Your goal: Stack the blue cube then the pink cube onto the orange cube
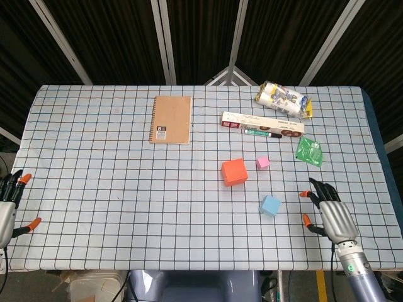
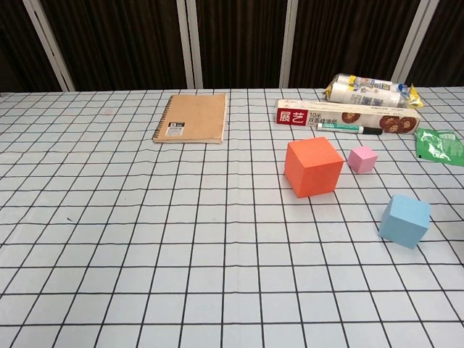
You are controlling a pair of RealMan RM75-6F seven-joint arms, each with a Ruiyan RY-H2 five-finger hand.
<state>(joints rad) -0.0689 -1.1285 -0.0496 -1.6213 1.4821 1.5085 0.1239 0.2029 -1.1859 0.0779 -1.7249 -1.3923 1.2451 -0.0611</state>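
Observation:
The orange cube (image 1: 233, 172) (image 2: 312, 167) sits right of the table's middle. A smaller pink cube (image 1: 263, 162) (image 2: 362, 159) lies just to its right and slightly farther back, apart from it. The blue cube (image 1: 271, 205) (image 2: 404, 220) rests nearer the front, to the right of the orange one. My right hand (image 1: 329, 214) is held open above the table, a short way right of the blue cube and not touching it. My left hand (image 1: 9, 204) is open at the far left edge, holding nothing. Neither hand shows in the chest view.
A brown spiral notebook (image 1: 170, 119) (image 2: 191, 119) lies at the back centre. A long box (image 1: 261, 123) (image 2: 346, 116) with a marker (image 1: 262, 133) before it, a snack bag (image 1: 283, 99) and a green packet (image 1: 309, 151) occupy the back right. The checkered tablecloth (image 1: 126, 189) covers the table.

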